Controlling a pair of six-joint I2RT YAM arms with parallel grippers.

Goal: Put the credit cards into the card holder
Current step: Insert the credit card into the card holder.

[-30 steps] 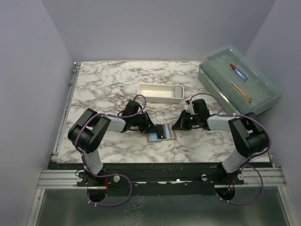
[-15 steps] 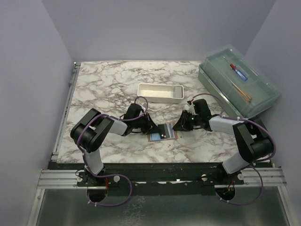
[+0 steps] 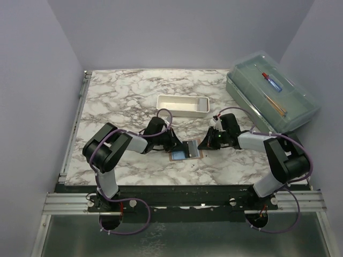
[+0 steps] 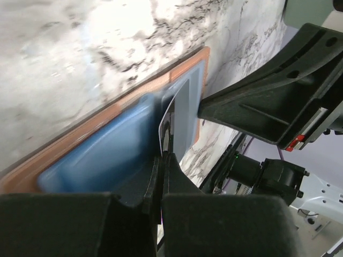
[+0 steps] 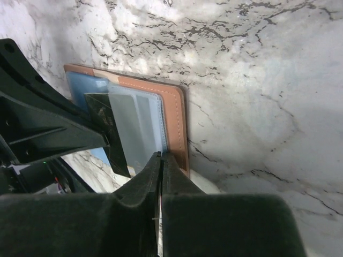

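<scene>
**Card partway into the pocket**

The marble surface [image 3: 118, 96] carries a clear lidded box [image 3: 270, 96] at the upper right of the top view and a white tray [image 3: 182, 105] at centre. The card holder [image 3: 193, 153] lies open just below the tray, between both arms. The left pincer [image 4: 162, 160] is closed on a card [image 4: 185, 107], which stands tilted over the blue-grey inside. The right pincer [image 5: 161, 160], fingers nearly together, rests at the clear pocket by the brown rim. Whether it grips the pocket I cannot tell. By my reading, this card is only partway in and needs sliding home. No other loose card shows.
</scene>
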